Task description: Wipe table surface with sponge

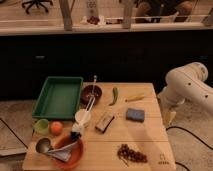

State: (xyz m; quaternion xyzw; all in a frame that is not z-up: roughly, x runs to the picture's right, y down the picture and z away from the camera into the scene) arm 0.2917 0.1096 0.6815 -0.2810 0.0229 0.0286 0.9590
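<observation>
The blue-grey sponge (135,114) lies flat on the right half of the light wooden table surface (145,137), which has a small dark logo mark (162,161) at its near right corner. My white arm comes in from the right. My gripper (169,118) hangs pointing down just past the table's right edge, about a hand's width right of the sponge and not touching it. Nothing shows in the gripper.
A tan and brown striped block (104,122) lies left of the sponge. Also on the table: green tray (58,96), dark bowl with a utensil (91,93), green pepper (114,95), yellow item (135,97), white cup (82,117), green cup (41,126), orange fruit (56,128), orange bowl with ladle (65,150), dark cluster (131,153).
</observation>
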